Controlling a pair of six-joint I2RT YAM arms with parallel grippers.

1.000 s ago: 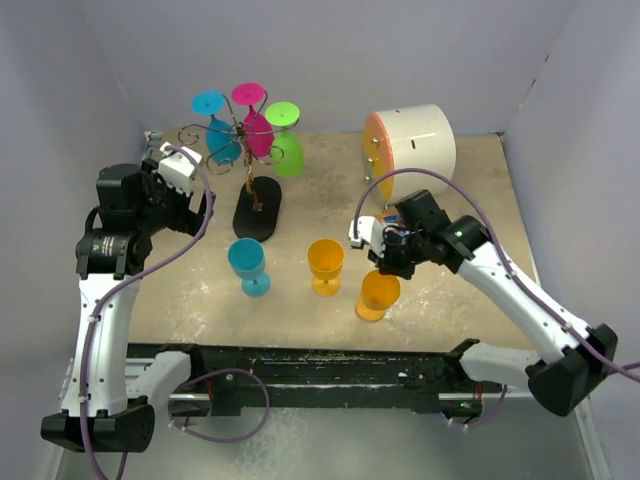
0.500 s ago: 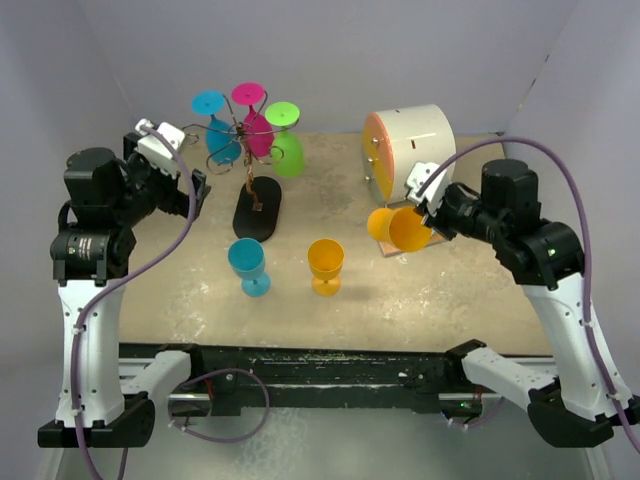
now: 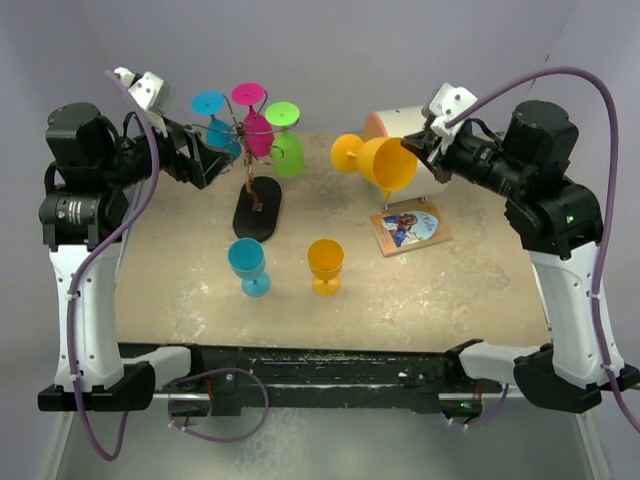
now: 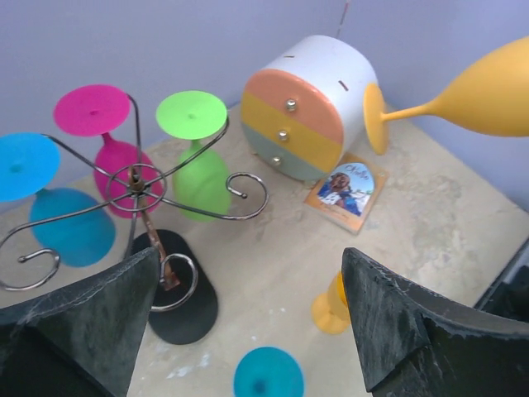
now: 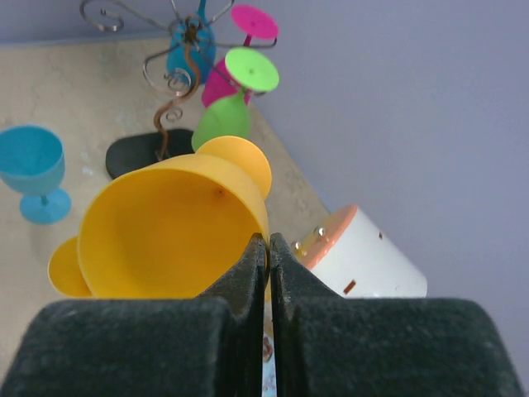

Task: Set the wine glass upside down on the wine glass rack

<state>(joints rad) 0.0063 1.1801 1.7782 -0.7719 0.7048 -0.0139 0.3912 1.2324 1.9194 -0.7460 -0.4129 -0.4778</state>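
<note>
An orange wine glass (image 3: 378, 160) hangs in the air on its side, foot pointing left toward the wine glass rack (image 3: 247, 140). My right gripper (image 3: 420, 152) is shut on its rim; the right wrist view shows the fingers (image 5: 248, 273) pinching the rim of the bowl (image 5: 165, 231). The rack (image 4: 136, 178) is a dark wire stand on a black oval base (image 3: 257, 210). Blue, magenta and green glasses hang on it upside down. My left gripper (image 3: 205, 165) stands open and holds nothing, raised just left of the rack.
A blue glass (image 3: 247, 265) and another orange glass (image 3: 325, 265) stand upright on the table in front of the rack. A white cylinder with coloured drawers (image 3: 425, 125) sits at the back right. A picture card (image 3: 408, 227) lies in front of it.
My right arm has lifted the orange glass off the table, carried it up and back, and tipped it sideways. My left arm has risen and swung toward the rack.
</note>
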